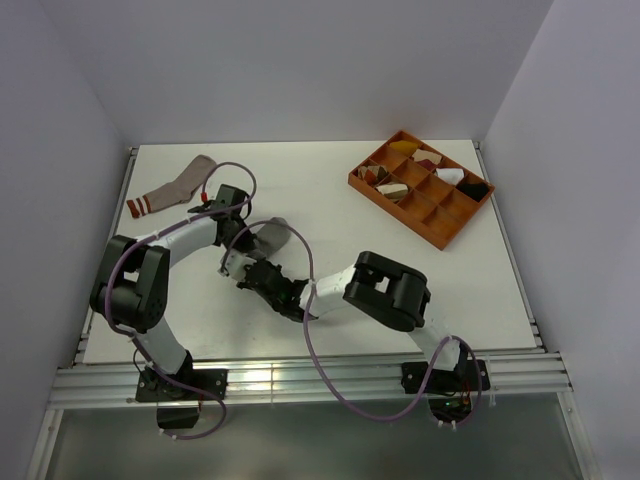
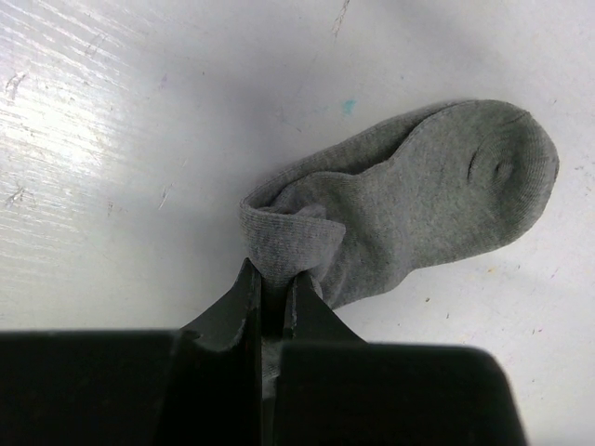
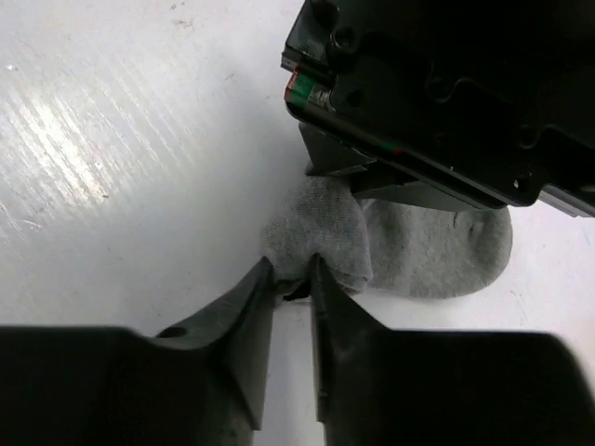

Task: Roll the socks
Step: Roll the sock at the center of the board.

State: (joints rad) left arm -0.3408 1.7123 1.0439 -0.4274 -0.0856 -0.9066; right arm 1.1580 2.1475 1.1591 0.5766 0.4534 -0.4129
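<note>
A grey sock (image 1: 272, 235) lies on the white table (image 1: 439, 301), toe end flat, cuff end folded over. My left gripper (image 2: 272, 279) is shut on the folded cuff of that grey sock (image 2: 437, 195). From the opposite side, my right gripper (image 3: 290, 274) pinches the fold of the grey sock (image 3: 437, 251) between its tips, just below the left gripper's black body (image 3: 437, 93). In the top view the left gripper (image 1: 240, 262) and right gripper (image 1: 252, 278) meet at the sock's near end. The pinkish-tan sock (image 1: 175, 185), its cuff striped red and white, lies flat at the far left.
An orange divided tray (image 1: 395, 214) holding small cloth bundles stands at the back right. Purple cables loop over both arms. White walls close the table on three sides, and a metal rail runs along the near edge.
</note>
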